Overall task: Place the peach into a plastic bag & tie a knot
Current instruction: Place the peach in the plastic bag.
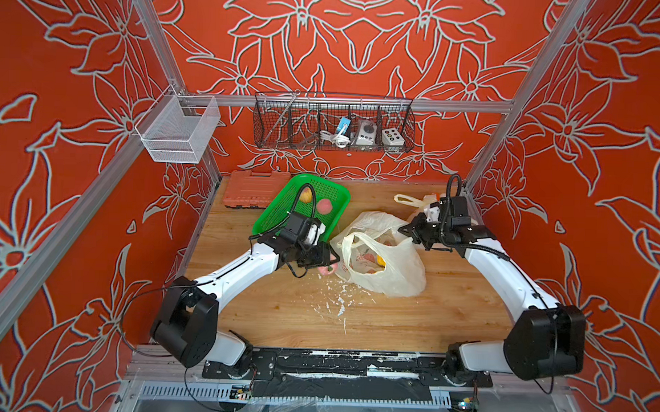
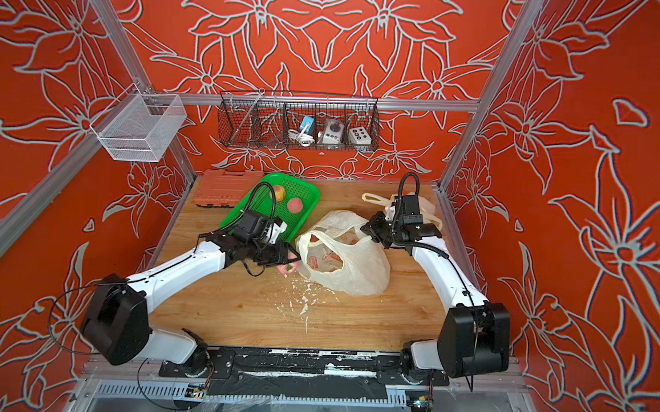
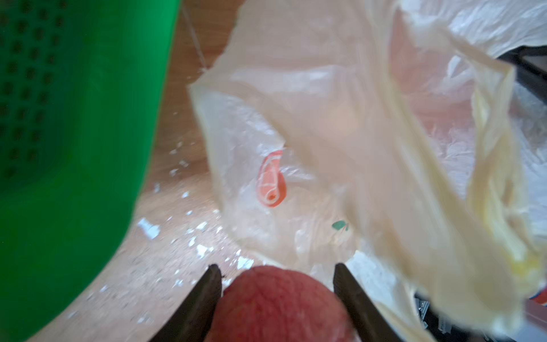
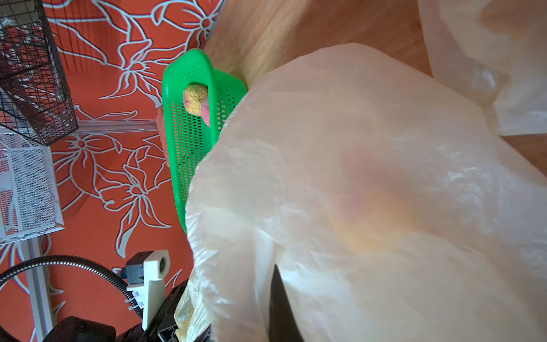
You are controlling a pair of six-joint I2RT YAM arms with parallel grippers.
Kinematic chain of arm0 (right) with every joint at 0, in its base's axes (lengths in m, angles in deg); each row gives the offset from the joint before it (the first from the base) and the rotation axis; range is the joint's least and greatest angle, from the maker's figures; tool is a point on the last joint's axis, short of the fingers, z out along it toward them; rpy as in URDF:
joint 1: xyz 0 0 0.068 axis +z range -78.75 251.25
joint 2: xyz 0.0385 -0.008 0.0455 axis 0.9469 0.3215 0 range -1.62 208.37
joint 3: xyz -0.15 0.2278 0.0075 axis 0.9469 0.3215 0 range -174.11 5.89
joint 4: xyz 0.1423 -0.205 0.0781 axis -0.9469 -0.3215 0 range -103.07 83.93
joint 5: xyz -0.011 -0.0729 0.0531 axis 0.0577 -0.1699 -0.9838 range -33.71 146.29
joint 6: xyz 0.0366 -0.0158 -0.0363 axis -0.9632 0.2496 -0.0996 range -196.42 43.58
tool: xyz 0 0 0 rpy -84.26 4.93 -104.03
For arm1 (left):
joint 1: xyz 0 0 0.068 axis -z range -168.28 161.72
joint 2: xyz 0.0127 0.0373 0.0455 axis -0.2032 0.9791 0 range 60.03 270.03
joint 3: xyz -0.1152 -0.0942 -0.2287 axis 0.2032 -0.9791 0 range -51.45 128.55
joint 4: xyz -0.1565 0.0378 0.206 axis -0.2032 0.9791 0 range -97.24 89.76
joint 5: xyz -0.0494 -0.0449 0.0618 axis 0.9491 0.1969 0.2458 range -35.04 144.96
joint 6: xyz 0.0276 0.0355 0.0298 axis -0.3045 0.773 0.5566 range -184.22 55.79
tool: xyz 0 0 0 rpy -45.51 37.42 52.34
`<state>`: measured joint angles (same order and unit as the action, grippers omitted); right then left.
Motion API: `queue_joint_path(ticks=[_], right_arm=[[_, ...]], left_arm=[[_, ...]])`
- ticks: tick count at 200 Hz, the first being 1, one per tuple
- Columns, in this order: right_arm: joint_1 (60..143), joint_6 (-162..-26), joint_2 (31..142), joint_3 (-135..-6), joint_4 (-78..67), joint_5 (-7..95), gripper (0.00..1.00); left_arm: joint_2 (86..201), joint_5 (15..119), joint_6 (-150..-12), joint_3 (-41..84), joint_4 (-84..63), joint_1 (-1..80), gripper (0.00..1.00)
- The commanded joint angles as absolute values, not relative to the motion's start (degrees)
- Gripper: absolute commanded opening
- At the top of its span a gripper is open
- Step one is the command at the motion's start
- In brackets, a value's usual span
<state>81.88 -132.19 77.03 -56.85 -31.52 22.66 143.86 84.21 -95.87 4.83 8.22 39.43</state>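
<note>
A reddish peach [image 1: 327, 269] [image 3: 281, 305] sits between the fingers of my left gripper [image 1: 328, 262] [image 3: 276, 269], which is shut on it just left of the bag's mouth. The translucent cream plastic bag [image 1: 388, 271] [image 2: 352, 270] [image 3: 355, 133] lies mid-table with its handles up, and fruit shows through its film. My right gripper [image 1: 407, 230] [image 4: 276, 275] is shut on the bag's far upper edge, holding it raised. In the right wrist view the bag [image 4: 370, 192] wraps around the one dark finger that shows.
A green perforated basket [image 1: 273, 216] with two more peaches [image 1: 324, 205] stands behind my left arm. An orange case [image 1: 249, 191] lies at the back left, and a second bag [image 1: 411, 200] at the back right. White crumbs [image 1: 340, 303] litter the wood in front of the bag.
</note>
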Motion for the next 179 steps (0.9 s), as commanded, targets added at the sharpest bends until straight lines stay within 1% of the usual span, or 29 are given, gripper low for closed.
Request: queue_joint_path(ticks=[1, 24, 37, 45, 67, 94, 104, 118, 129, 152, 166, 179], right_arm=[[82.6, -133.8, 75.4, -57.4, -30.3, 22.8, 0.0], [83.1, -134.7, 74.8, -56.5, -29.8, 22.5, 0.0], [83.5, -135.2, 74.6, -55.9, -29.5, 22.3, 0.0], [83.7, -135.3, 74.6, -55.5, -29.4, 22.1, 0.0], [83.7, -135.7, 74.7, -54.5, -28.7, 22.4, 0.0], [83.6, -135.8, 75.4, -54.7, -27.9, 22.4, 0.0], [83.4, -135.7, 75.9, -54.9, -27.6, 22.4, 0.0], [83.0, -135.5, 76.2, -55.3, -27.6, 22.3, 0.0], [82.4, -135.3, 76.3, -55.5, -27.7, 22.4, 0.0], [80.6, -134.7, 76.3, -55.6, -28.4, 22.1, 0.0], [79.0, -134.1, 76.2, -55.5, -28.8, 22.1, 0.0], [78.0, -133.9, 76.3, -55.6, -28.7, 21.8, 0.0]], left_arm=[[147.9, 86.2, -100.7, 6.4, -10.2, 41.1, 0.54], [153.9, 87.3, -103.7, 8.7, -23.0, 42.2, 0.59], [157.5, 88.7, -104.6, 11.6, -27.1, 43.3, 0.63], [159.5, 89.4, -104.6, 13.4, -27.4, 43.8, 0.65], [163.1, 91.4, -103.5, 15.0, -28.0, 44.5, 0.74], [163.0, 91.2, -97.9, 15.9, -21.6, 44.5, 0.91], [162.0, 90.7, -94.9, 16.5, -18.4, 44.2, 0.95], [160.1, 91.1, -91.1, 17.6, -13.0, 43.5, 0.95], [158.4, 91.8, -88.1, 19.0, -6.7, 42.7, 0.93], [152.6, 90.5, -78.4, 22.7, 14.6, 40.7, 0.86], [148.8, 90.5, -73.3, 23.8, 27.0, 37.9, 0.83], [144.7, 93.0, -71.5, 21.6, 32.1, 33.9, 0.83]])
